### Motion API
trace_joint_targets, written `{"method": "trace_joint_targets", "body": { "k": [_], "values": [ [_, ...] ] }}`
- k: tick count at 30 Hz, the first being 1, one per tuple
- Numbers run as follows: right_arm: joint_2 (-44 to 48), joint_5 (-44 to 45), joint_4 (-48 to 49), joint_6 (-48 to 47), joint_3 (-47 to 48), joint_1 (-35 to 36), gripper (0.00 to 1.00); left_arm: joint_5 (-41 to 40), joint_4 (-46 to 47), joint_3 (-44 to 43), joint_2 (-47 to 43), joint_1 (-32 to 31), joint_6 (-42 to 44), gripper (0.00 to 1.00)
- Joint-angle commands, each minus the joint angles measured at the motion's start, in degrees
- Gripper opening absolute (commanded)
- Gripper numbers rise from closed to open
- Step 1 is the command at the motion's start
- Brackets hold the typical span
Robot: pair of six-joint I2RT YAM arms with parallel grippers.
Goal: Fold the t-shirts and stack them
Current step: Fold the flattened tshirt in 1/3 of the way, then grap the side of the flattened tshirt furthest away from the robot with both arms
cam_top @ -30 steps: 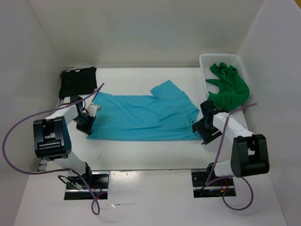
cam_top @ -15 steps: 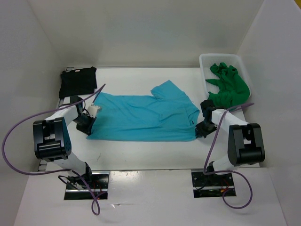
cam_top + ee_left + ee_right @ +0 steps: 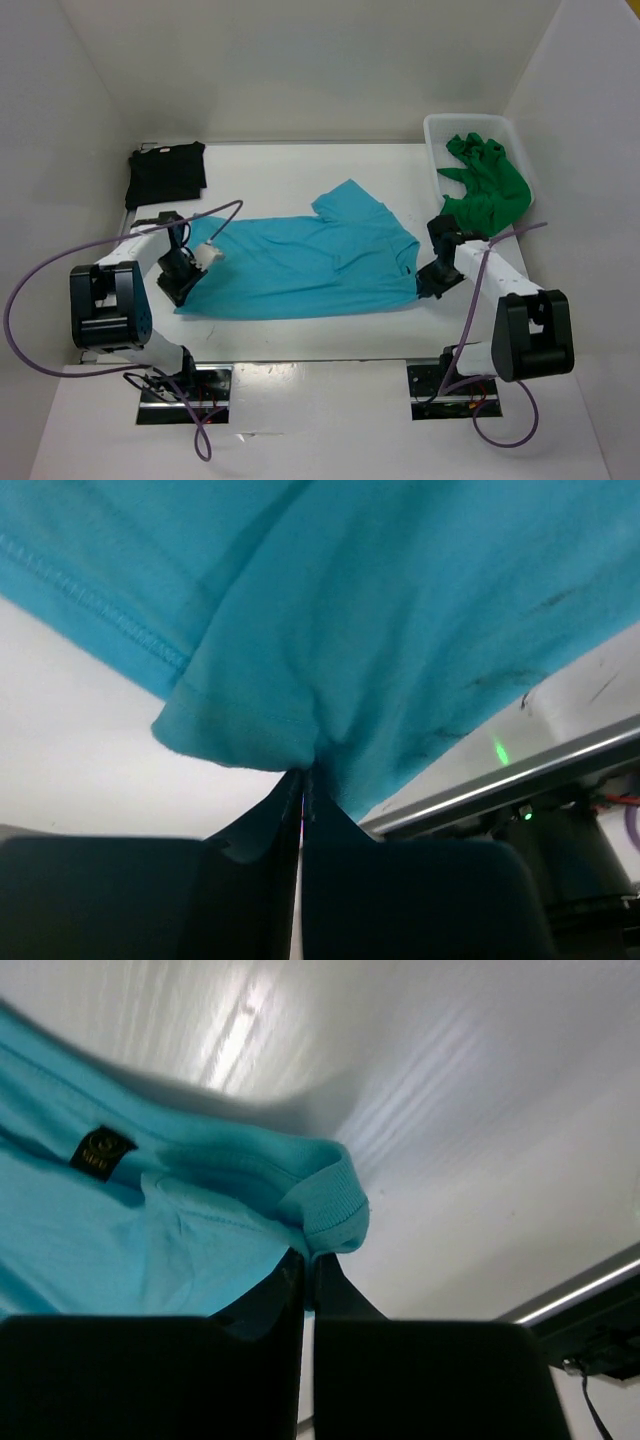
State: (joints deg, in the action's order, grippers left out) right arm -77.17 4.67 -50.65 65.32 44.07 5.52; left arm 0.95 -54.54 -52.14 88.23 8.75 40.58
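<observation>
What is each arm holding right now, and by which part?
The left end effector pinches the turquoise t-shirt at its near hem corner; the right end effector pinches its ribbed collar.

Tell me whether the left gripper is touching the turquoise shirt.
Touching. The left wrist view shows the left gripper pinched shut on a fold of the turquoise shirt.

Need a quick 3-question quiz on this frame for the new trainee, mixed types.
1. True or false: the left gripper and right gripper are both shut on the blue shirt.
2. Fill in: the green shirt lies in the white ____.
3. Which shirt lies folded at the far-left corner of the table? A green, B black, C blue.
Key: 1 true; 2 basket; 3 B, the black shirt.
</observation>
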Motion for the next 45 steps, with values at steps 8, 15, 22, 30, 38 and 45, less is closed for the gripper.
{"method": "trace_joint_targets", "body": {
  "k": [8,15,22,30,38,45],
  "values": [
    [3.24,-3.0,-11.05,2.36,3.3,5.82,0.22,-9.65,-5.92,0.81,-2.88,-3.48,-1.55,0.02],
    [7.12,-0.9,-15.6,4.37,5.4,5.82,0.81,-12.11,-5.4,0.81,-2.36,-1.12,-3.22,0.29],
    [7.12,7.37,-15.92,1.41,17.87,6.96,0.82,-14.75,-6.72,0.03,-1.13,7.32,1.78,0.41],
    [-14.91,7.02,-1.57,-17.74,43.79,14.7,0.88,-6.86,-0.94,-25.34,3.88,11.81,-6.1,0.48],
    [-60.54,9.56,-9.66,-36.56,94.36,15.22,0.89,7.56,11.99,-34.68,14.77,5.48,-20.88,0.55],
    [-83.29,11.23,-12.54,-37.11,126.84,14.7,0.89,10.48,20.96,-38.48,21.19,4.96,-28.1,0.62]
  ]
}}
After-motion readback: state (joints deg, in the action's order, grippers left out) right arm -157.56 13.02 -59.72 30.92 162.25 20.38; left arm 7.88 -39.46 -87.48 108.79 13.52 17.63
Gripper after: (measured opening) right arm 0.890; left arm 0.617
